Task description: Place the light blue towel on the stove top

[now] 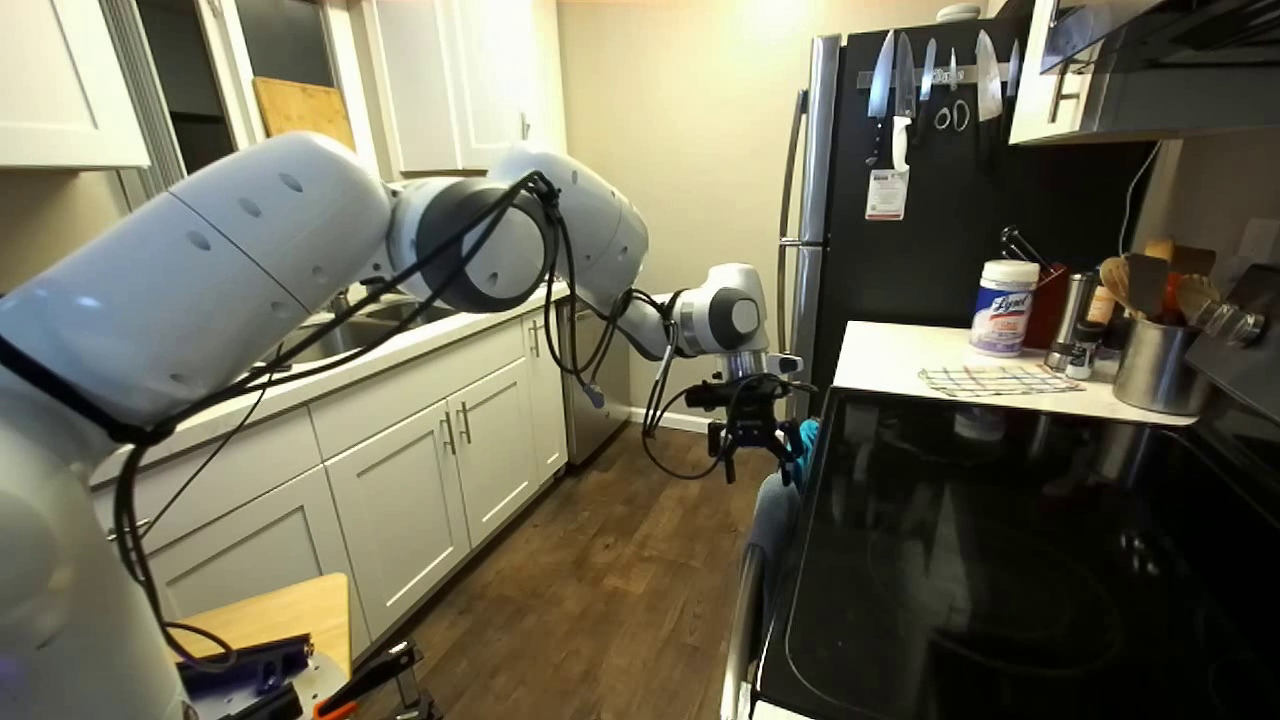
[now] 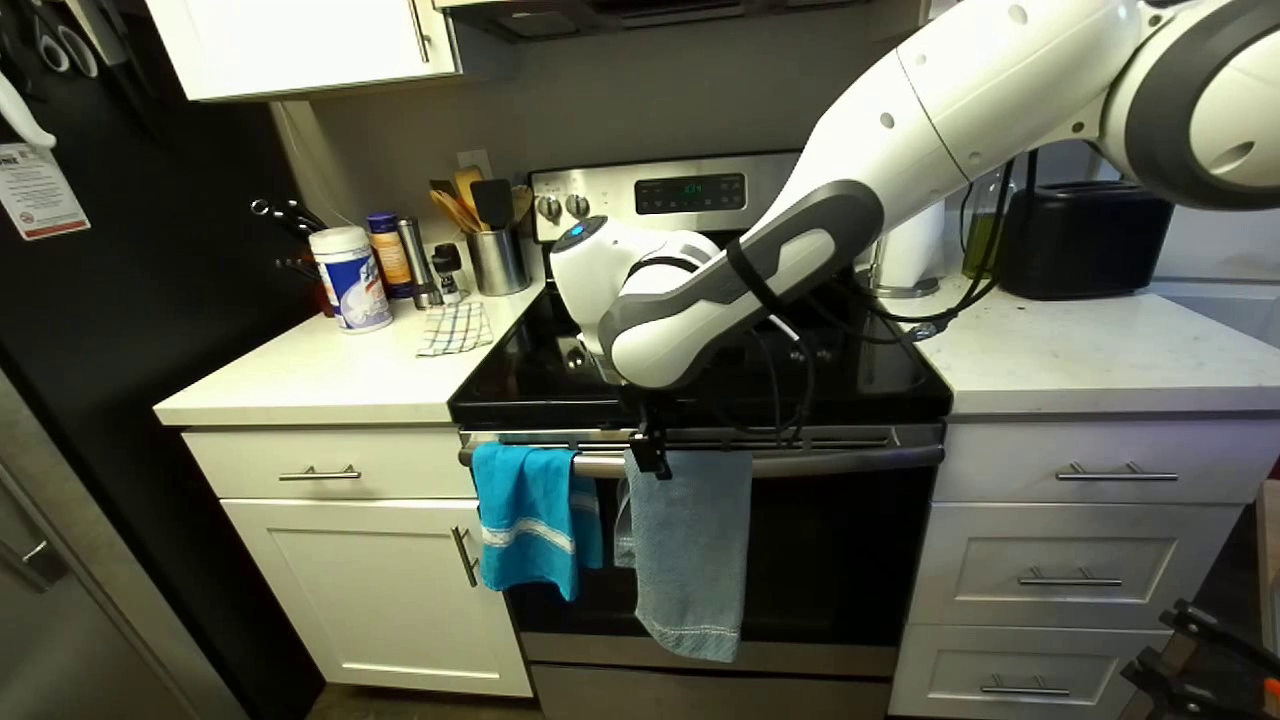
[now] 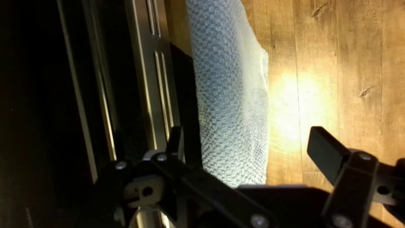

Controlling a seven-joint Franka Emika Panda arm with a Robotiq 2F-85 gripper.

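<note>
The light blue towel hangs over the oven door handle, below the black stove top. It also shows in an exterior view and in the wrist view. My gripper is open and empty, pointing down. In the wrist view the towel runs between the spread fingers, one finger on the oven side, the other over the floor side. In an exterior view the gripper is at the towel's upper left edge. Whether a finger touches the cloth, I cannot tell. The arm hides part of the stove top there.
A brighter blue towel hangs on the same handle, to the left in that view. A wipes tub, a checkered cloth and a utensil holder stand or lie on the counter beside the stove.
</note>
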